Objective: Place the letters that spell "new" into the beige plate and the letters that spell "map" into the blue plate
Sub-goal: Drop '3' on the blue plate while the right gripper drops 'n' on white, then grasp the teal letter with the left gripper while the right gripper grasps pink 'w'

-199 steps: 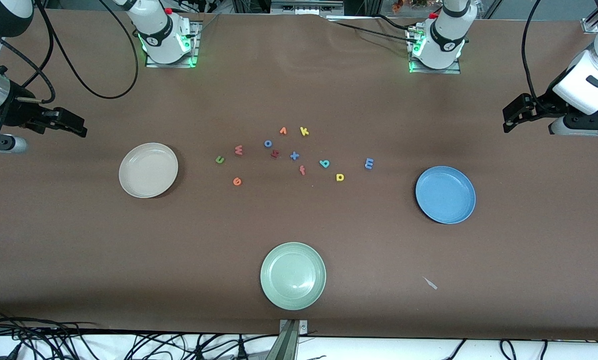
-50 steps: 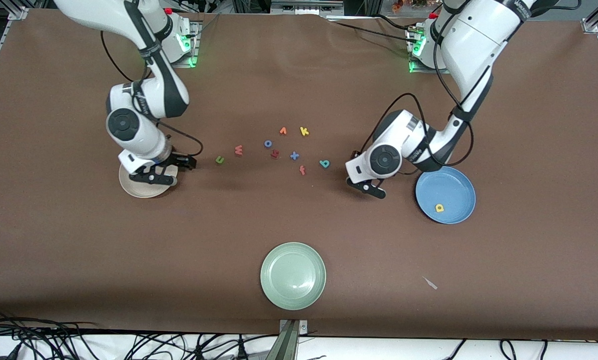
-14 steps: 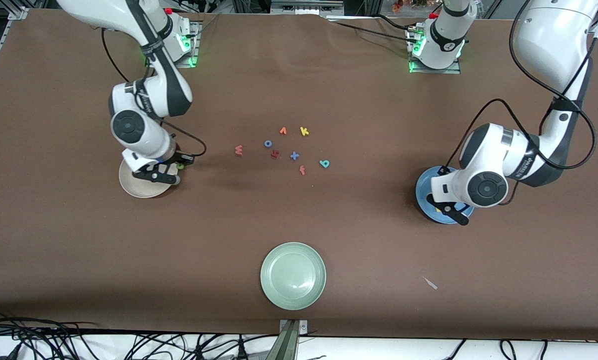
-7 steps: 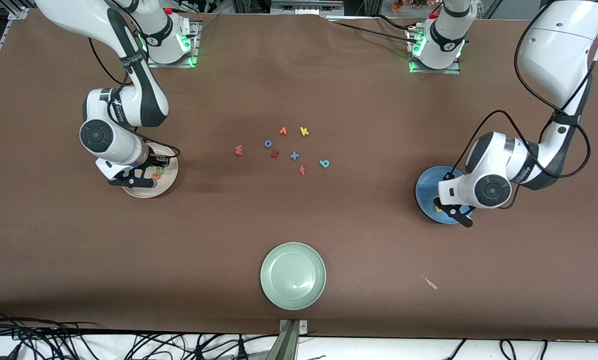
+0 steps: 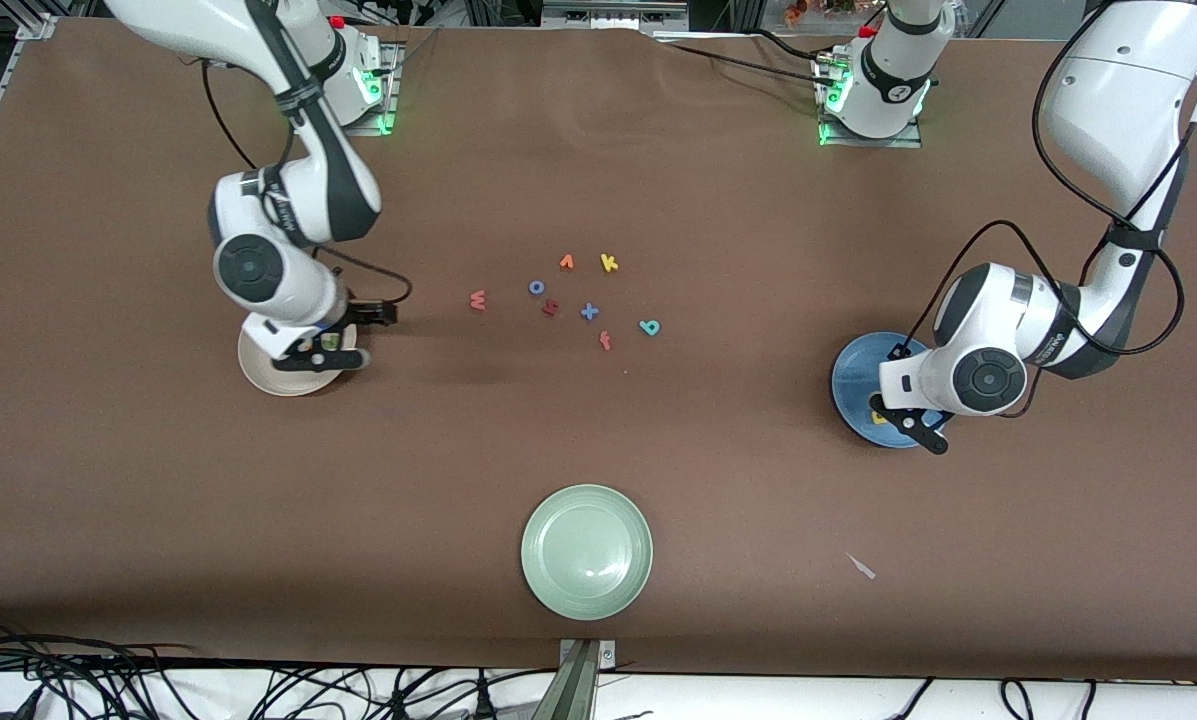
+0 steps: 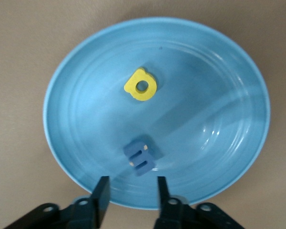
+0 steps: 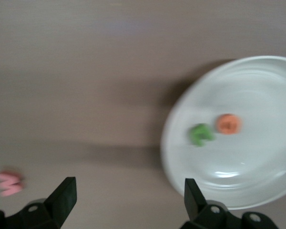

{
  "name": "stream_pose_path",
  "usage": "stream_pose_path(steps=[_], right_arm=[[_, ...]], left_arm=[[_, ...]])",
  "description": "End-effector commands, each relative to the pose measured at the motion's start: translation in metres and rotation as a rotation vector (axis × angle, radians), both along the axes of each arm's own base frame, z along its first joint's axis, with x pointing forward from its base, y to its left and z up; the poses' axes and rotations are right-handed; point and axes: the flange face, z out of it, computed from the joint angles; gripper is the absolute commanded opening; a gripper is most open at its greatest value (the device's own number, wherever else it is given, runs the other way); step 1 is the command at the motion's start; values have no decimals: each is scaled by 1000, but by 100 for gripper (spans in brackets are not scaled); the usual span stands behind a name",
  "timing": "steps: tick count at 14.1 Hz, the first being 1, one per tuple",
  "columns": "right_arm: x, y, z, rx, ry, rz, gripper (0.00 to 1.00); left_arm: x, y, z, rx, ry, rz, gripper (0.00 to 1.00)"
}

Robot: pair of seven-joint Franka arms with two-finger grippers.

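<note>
In the blue plate (image 6: 229, 95) (image 5: 851, 372) are the yellow "a" (image 6: 141, 86) and the blue "m" (image 6: 142, 156). My left gripper (image 6: 131, 195) (image 5: 908, 420) hangs over that plate, open, with the "m" free just off its fingertips. The green "n" (image 7: 200, 134) and the orange "e" (image 7: 228, 124) lie in the beige plate (image 7: 257, 181) (image 5: 276, 378). Over that plate's edge toward the table's middle, my right gripper (image 7: 127, 198) (image 5: 346, 336) stands wide open and holds nothing. The pinkish "w" (image 5: 477, 299) (image 7: 8, 183) and the teal "p" (image 5: 649, 327) lie on the table.
Other letters lie mid-table: orange "v" (image 5: 566, 262), yellow "k" (image 5: 609, 263), blue "o" (image 5: 536, 287), blue "x" (image 5: 589, 311), red "f" (image 5: 605, 341) and a dark red one (image 5: 550, 308). A pale green plate (image 5: 586, 550) sits nearest the front camera.
My right gripper opened, left the green "n" in the beige plate, and swung back toward the table's middle. My left gripper opened over the blue plate and let the blue "m" go.
</note>
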Motion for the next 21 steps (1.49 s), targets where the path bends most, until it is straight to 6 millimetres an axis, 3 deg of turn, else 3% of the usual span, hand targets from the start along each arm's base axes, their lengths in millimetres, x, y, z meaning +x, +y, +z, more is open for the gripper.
stream_pose_path(steps=[1,4,6,8,12,13,16,18,19,21], right_arm=[[-12,43,0,34,-20,10,100],[-27,88,-21,68,-58,-22,100],[-36,105,-39,77,-69,-78,100],[-45,115,-47,75,-66,-103,100],[-60,124,-66,63,-59,-147,99],[-63,122,-68,58,-53,-151,97],[-80,124,-80,51,-32,-131,86],[-81,124,-80,51,-32,-130,70],[-81,125,-81,52,-33,-130,64],[-81,126,-81,54,-34,-129,53]], left_arm=[[2,-33,43,20,-21,-9,100],[-5,-82,65,30,-33,117,100],[-11,-101,62,-48,3,277,100],[-14,-128,62,-110,8,407,100],[-27,-190,60,-67,-59,602,100],[-36,-213,57,-48,-72,647,100],[-55,-269,40,-24,-114,813,100],[-72,-309,20,-26,-137,896,100],[-77,-322,11,-35,-143,935,100],[-76,-327,-1,-62,-139,978,99]])
